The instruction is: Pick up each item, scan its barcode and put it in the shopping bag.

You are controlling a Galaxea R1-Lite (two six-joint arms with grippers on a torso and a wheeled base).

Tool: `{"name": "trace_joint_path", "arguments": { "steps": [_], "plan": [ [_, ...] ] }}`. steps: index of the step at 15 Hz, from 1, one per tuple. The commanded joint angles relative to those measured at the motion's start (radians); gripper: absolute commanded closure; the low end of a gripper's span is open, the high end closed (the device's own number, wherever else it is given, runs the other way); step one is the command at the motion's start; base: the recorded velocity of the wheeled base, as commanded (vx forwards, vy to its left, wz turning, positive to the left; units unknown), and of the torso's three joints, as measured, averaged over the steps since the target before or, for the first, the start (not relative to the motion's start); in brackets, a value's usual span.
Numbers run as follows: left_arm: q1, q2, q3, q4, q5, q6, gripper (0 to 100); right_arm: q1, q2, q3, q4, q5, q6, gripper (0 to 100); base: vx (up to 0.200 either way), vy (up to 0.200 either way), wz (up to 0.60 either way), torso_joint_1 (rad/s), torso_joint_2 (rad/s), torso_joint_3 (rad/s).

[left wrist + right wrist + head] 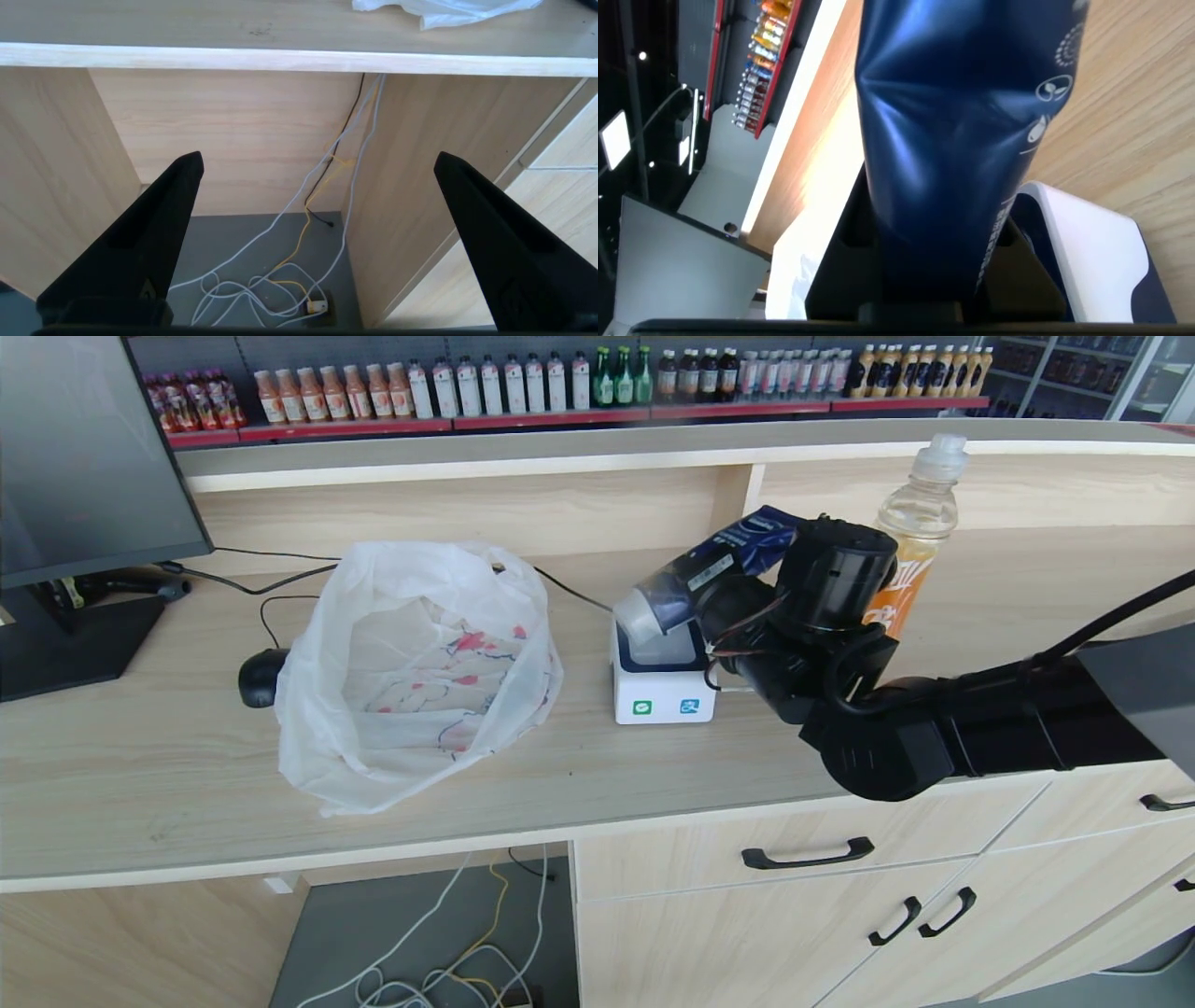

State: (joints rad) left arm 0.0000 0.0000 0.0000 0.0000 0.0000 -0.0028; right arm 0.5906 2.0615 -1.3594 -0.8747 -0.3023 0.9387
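Closest to the lens, the right fingers (836, 271) are clamping a dark blue squeeze tube across its body, and the glossy film is buckling into soft creases just ahead of them. Directly beneath the fingers a white scanner (658, 686) is sitting on the worktop (140, 775). The tube is hanging tilted just above the scanner's sloped window, its whitish cap pointing away from the fingers. A white printed label is showing on the tube's upward face, but from this angle it is hard to tell whether that is the barcode or whether any code is facing the window. I am judging the tube to be light, soft and slippery, likely to sag or slide. A squeeze across both flat faces near the middle should be serving better than a pinch on a sealed edge, with only gentle pressure so the contents are not being crushed. The shopping bag (411, 653) is slumping open on the robot's left of the fingers, a little apart from the scanner. Its thin plastic mouth is gaping upward and looks ready to fold at a touch. An orange drink bottle (910, 541) is standing upright just beyond the right wrist. The left fingers (140, 252) are hanging spread wide, holding nothing, just off the worktop's front edge, with loose cables (280, 280) lying on the floor past them.
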Motion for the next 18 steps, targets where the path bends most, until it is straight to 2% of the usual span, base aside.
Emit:
{"name": "trace_joint_path", "arguments": {
  "steps": [1, 13, 18],
  "plan": [
    [0.0, 0.0, 0.0, 0.0, 0.0, 0.0, 0, 0.0, -0.003, -0.001, -0.001, 0.0, 0.0, 100, 0.0, 0.0, 0.0, 0.0, 0.0, 0.0],
    [0.0, 0.0, 0.0, 0.0, 0.0, 0.0, 0, 0.0, -0.086, -0.015, -0.001, -0.001, -0.001, 100, 0.0, 0.0, 0.0, 0.0, 0.0, 0.0],
    [0.0, 0.0, 0.0, 0.0, 0.0, 0.0, 0, 0.021, -0.21, 0.049, -0.001, -0.006, -0.04, 100, 0.0, 0.0, 0.0, 0.0, 0.0, 0.0]
  ]
}}
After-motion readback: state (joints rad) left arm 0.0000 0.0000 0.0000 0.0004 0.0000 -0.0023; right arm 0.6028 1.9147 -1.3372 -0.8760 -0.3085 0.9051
